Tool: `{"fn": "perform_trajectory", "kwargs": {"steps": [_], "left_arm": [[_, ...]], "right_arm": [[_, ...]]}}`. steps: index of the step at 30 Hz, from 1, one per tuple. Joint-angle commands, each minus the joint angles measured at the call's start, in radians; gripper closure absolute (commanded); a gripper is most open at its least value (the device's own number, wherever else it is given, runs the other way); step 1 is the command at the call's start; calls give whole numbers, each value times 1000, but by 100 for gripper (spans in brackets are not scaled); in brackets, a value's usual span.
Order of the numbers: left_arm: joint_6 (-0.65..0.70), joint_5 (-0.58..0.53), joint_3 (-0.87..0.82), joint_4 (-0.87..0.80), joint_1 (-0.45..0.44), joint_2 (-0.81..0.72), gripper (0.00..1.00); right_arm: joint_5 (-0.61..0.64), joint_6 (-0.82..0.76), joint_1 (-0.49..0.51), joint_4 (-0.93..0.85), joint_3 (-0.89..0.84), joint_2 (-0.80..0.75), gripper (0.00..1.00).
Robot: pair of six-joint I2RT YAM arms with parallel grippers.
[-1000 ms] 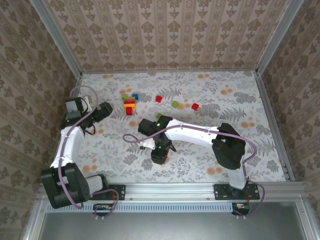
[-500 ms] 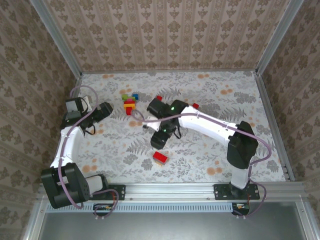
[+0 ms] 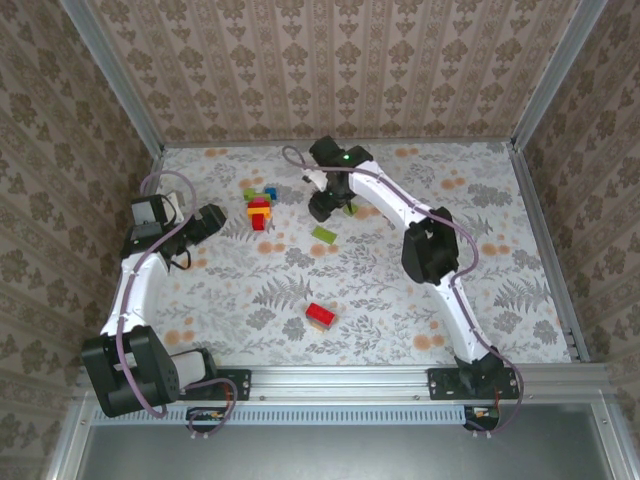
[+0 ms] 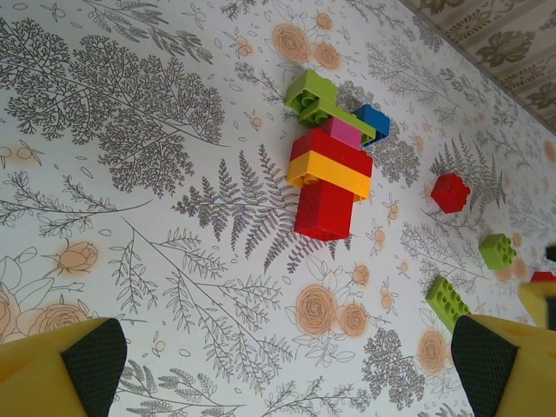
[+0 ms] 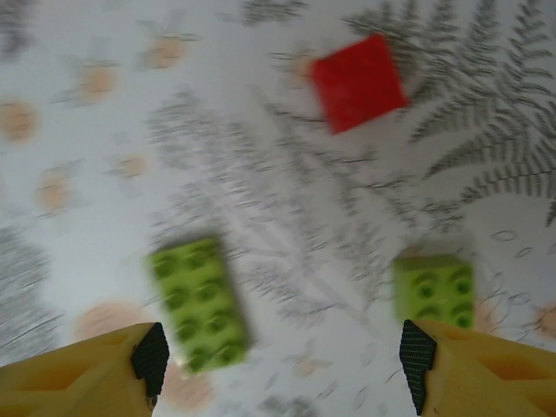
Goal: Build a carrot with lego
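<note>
A joined stack of lego (image 3: 260, 208) lies at the back left: green, magenta, blue, red and yellow bricks (image 4: 328, 174). A red-and-orange piece (image 3: 320, 315) lies alone near the front middle. My right gripper (image 3: 322, 208) hovers open at the back, and nothing is between its fingers (image 5: 282, 365). Under it lie a green oblong brick (image 5: 200, 300), a small green brick (image 5: 434, 287) and a red brick (image 5: 358, 82). The green oblong brick (image 3: 323, 234) lies just in front of that gripper. My left gripper (image 3: 205, 222) is open and empty (image 4: 287, 373), left of the stack.
Patterned walls and metal rails close the table on all sides. The right arm (image 3: 420, 235) reaches diagonally across the back right. In the left wrist view the red brick (image 4: 450, 191), small green brick (image 4: 497, 250) and green oblong brick (image 4: 447, 300) lie right of the stack.
My right gripper opened, left the red-and-orange piece near the front middle, and swung to the back over the green bricks. The left arm has not moved.
</note>
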Motion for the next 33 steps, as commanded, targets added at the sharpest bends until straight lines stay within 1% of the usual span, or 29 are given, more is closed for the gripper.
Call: {"fn": "perform_trajectory", "kwargs": {"steps": [1, 6, 15, 21, 26, 33], "left_arm": [[17, 3, 25, -5, -9, 3, 0], [19, -2, 29, -5, -10, 8, 0], [22, -8, 32, -7, -8, 10, 0], [23, -8, 31, -8, -9, 9, 0], [23, -7, 32, -8, -9, 9, 0], [22, -8, 32, -8, -8, 9, 0]], "right_arm": [[37, 33, -54, 12, 65, 32, 27], [-16, 42, -101, 40, 59, 66, 28], [-82, 21, -130, 18, 57, 114, 33], [-112, 20, -141, 6, 55, 139, 34], [-114, 21, -142, 5, 55, 152, 39], [-126, 19, -144, -1, 55, 153, 49]]}}
